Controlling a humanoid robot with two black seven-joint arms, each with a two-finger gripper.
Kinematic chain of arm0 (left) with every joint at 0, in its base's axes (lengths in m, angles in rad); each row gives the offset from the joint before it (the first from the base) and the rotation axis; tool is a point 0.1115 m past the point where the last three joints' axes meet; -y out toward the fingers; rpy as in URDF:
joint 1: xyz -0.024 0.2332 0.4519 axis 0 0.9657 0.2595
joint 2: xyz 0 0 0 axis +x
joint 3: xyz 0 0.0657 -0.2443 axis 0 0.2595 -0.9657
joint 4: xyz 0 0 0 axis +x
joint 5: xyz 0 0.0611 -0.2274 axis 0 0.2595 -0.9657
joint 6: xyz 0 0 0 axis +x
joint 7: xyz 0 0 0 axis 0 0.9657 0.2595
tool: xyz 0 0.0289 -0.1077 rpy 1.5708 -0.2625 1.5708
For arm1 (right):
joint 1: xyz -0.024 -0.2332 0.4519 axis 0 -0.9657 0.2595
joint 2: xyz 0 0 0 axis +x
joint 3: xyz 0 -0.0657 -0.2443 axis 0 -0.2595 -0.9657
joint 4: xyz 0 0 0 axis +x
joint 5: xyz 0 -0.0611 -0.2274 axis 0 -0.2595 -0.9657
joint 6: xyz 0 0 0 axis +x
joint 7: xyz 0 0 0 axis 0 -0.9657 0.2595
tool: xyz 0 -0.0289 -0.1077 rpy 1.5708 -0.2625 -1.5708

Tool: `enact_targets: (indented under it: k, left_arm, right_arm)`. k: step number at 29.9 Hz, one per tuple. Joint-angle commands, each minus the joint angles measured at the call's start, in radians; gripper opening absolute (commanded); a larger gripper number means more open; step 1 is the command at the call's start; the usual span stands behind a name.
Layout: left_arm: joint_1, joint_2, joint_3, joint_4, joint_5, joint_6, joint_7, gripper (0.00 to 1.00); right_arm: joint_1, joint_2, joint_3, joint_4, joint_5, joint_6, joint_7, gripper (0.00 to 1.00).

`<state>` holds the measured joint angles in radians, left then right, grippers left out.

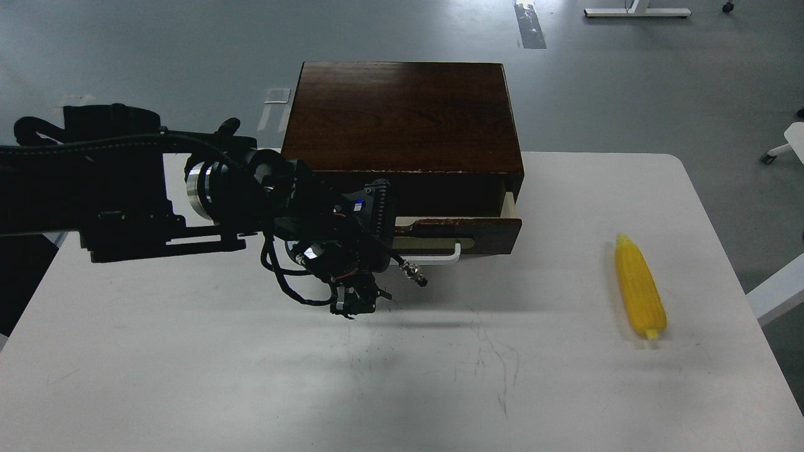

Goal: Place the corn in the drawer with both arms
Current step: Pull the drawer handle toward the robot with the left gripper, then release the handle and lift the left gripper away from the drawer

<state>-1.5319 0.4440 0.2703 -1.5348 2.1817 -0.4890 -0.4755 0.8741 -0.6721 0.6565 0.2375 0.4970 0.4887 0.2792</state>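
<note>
The drawer (483,235) sits in the dark wood cabinet (402,113) at the back of the table, pulled out a little, its pale inner side showing at the right. My left arm comes in from the left. My left gripper (382,251) is at the left end of the white bar handle (440,258) and covers it. It is dark and its fingers cannot be told apart. The corn (639,286) lies on the table at the right, stub end toward me, far from the gripper. My right arm is out of view.
The white table (402,376) has scuff marks in the middle. Its right edge runs close to the corn. A white chair part (776,295) stands just off the table's right side. Grey floor lies behind the cabinet.
</note>
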Motion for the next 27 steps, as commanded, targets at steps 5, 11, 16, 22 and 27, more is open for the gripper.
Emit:
enact_targets:
  k: [5, 11, 16, 22, 27]
  left_arm:
    - [-0.005, 0.001, -0.003, -0.002, 0.0, 0.0, 0.0, 0.65]
    - [-0.004, -0.001, -0.013, -0.004, 0.0, 0.0, 0.003, 0.78]
    - [-0.016, 0.001, -0.02, -0.005, -0.071, 0.0, 0.003, 0.93]
    - [-0.024, 0.001, -0.026, -0.008, -0.079, 0.0, 0.008, 0.93]
    - [-0.025, 0.004, -0.059, -0.008, -0.08, 0.0, 0.009, 0.93]
  right_arm:
    - [-0.001, 0.0, -0.001, -0.001, 0.0, 0.0, 0.0, 1.0]
    - [-0.001, 0.0, -0.002, -0.001, 0.0, 0.0, 0.0, 1.0]
    - [-0.001, 0.002, -0.005, 0.0, 0.0, 0.0, 0.0, 1.0]
    - [-0.001, 0.0, -0.005, 0.0, 0.0, 0.0, 0.0, 1.0]
    - [-0.001, 0.0, -0.005, 0.0, 0.0, 0.0, 0.0, 1.0]
